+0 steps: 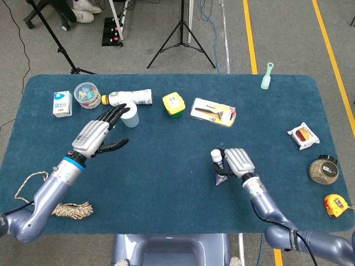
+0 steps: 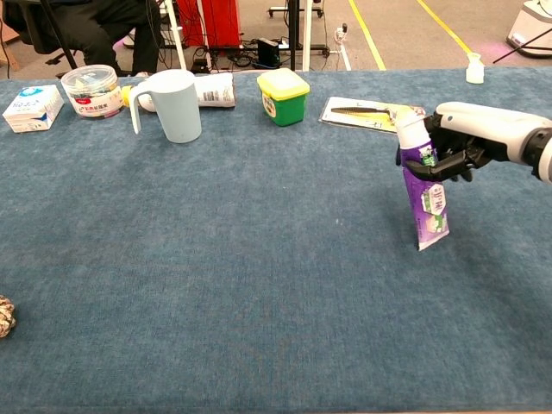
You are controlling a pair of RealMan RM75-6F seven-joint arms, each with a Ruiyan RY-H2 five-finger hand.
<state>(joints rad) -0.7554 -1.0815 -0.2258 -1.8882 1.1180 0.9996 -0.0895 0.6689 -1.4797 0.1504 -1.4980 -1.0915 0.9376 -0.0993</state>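
The right hand [image 2: 470,142] is grasping the purple tube [image 2: 424,185], which stands almost straight up with its cap on top and its flat end on the blue table [image 2: 259,259], while the left hand [image 1: 99,136], fingers spread and holding nothing, is far off by the cup [image 1: 129,114].

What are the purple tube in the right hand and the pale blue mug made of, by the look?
Tube: likely soft plastic laminate, glossy printed skin, flat crimped lower end, white cap on top; the right hand grips it near the cap. Mug: probably hard plastic, matte, uniform pale blue with a thin rim and moulded handle; ceramic cannot be ruled out.
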